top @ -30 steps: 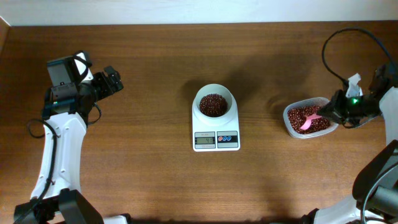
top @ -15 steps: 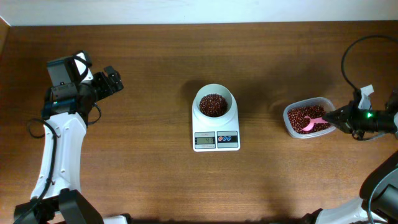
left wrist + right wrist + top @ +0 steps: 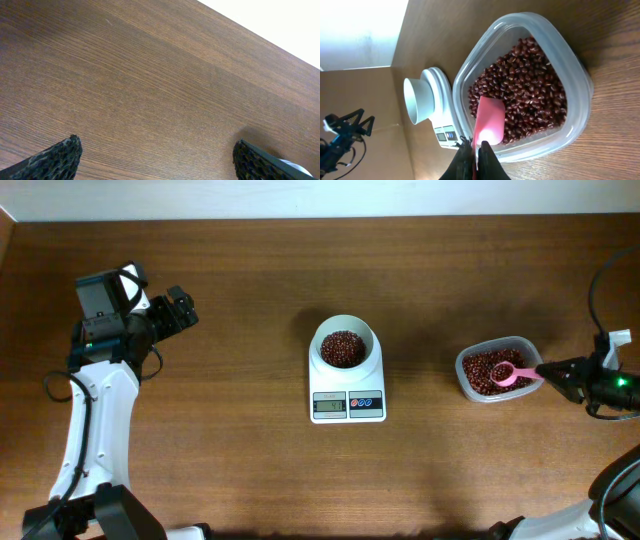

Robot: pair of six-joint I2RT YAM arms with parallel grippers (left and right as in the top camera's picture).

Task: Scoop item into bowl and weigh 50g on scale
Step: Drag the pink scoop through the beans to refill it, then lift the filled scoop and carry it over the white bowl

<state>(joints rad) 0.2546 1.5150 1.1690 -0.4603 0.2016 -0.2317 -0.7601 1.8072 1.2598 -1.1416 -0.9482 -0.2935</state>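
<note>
Overhead: right gripper (image 3: 548,369), pinched tight on pink scoop (image 3: 503,374), has pulled back rt since a sec ago. Scoop's up out of tub (image 3: 466,380), looks loaded w/ beans (image 3: 487,365). On the scale (image 3: 347,406), bowl (image 3: 322,338) already part-filled; prob a top-up coming. Idle left gripper (image 3: 181,308) spread wide.

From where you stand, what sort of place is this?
Probably a robot test bench, not a kitchen: a wooden table with a robot arm at each side, a small scale carrying a bowl of beans, and a tub of beans with a pink scoop.
</note>
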